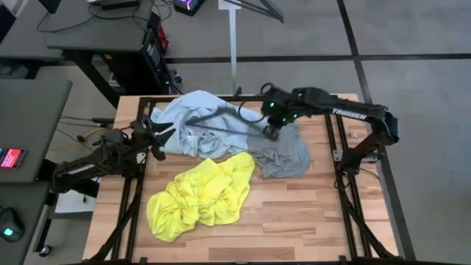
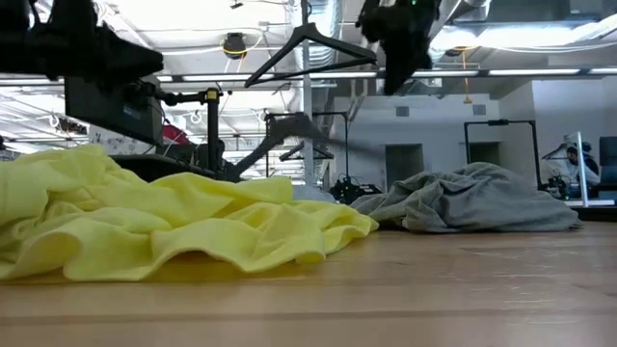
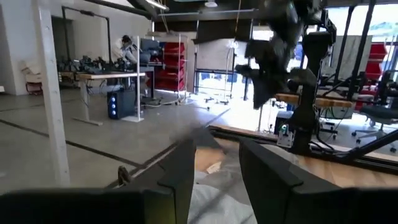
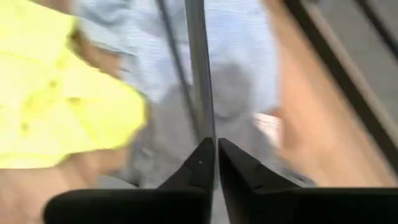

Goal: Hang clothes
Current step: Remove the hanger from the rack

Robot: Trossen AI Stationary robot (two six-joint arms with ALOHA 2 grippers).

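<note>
Clearly "TROSSEN" marks the right arm point(image 1: 353, 112); its hand point(image 4: 216, 146) pinches a hanger point(image 4: 198, 81).

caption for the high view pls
Right gripper shut on a hanger above the blue shirt; yellow T-shirt and grey T-shirt alongside.

A crumpled neon-yellow T-shirt point(image 1: 200, 197) lies at about seven o'clock on the table. A pale blue collared shirt point(image 1: 202, 121) is heaped toward eleven o'clock, its edge touching the yellow one. The smaller grey T-shirt point(image 1: 285, 153) lies bunched toward two o'clock, against both.
</note>
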